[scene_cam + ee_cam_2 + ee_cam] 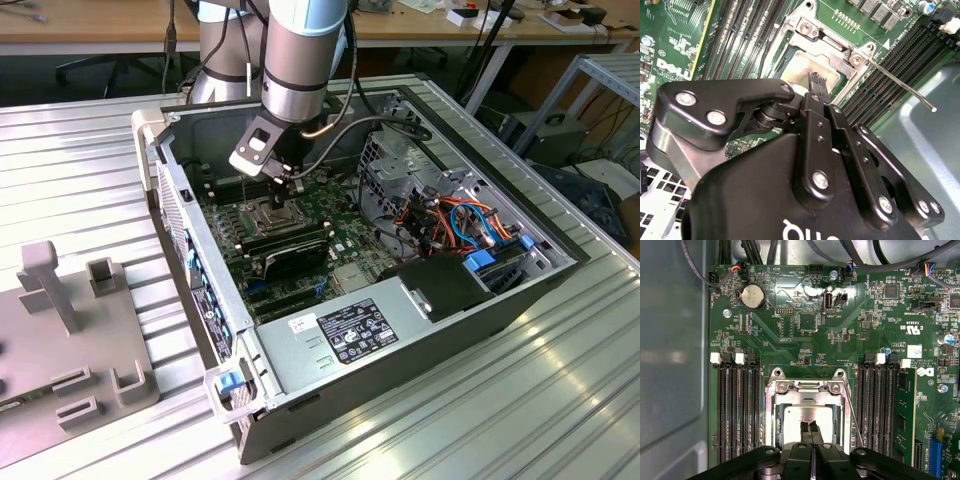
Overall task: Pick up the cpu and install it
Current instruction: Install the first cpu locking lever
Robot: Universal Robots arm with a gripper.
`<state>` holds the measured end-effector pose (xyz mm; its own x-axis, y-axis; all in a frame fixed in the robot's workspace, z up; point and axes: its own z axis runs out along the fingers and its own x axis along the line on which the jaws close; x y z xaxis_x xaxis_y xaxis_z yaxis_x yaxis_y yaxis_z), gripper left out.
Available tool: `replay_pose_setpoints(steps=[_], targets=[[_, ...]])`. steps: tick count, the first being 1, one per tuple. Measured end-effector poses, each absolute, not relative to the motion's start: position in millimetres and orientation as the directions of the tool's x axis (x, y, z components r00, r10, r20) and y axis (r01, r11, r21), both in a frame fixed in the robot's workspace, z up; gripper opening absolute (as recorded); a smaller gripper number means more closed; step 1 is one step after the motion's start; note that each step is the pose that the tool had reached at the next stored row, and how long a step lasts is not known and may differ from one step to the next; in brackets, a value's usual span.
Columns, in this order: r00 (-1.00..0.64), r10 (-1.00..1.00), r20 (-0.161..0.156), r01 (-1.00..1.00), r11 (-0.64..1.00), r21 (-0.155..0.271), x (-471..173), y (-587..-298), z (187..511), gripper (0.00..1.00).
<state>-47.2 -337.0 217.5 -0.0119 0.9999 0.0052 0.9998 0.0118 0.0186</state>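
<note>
Black robot gripper (809, 426), closest to the lens in the first wrist view, has its two slim fingers pressed together with nothing between them. An open grey metal desktop computer case (520, 310) fills the middle of the exterior view and holds a green motherboard (805, 325). Within the hinged silver metal socket frame (805, 386) lies the small square silver-grey cpu (792, 420), directly under the fingertips. Whether they touch it cannot be told.

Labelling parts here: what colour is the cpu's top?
Dull silver-grey metal; the cpu shows best in the first wrist view, within the socket frame.
</note>
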Motion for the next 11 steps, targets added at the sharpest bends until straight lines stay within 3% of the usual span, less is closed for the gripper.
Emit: replay_pose_setpoints(steps=[11], targets=[[-0.012,1.0,0.005,1.0,0.012,0.019,-47.2,-337.3,217.5,0.11]])
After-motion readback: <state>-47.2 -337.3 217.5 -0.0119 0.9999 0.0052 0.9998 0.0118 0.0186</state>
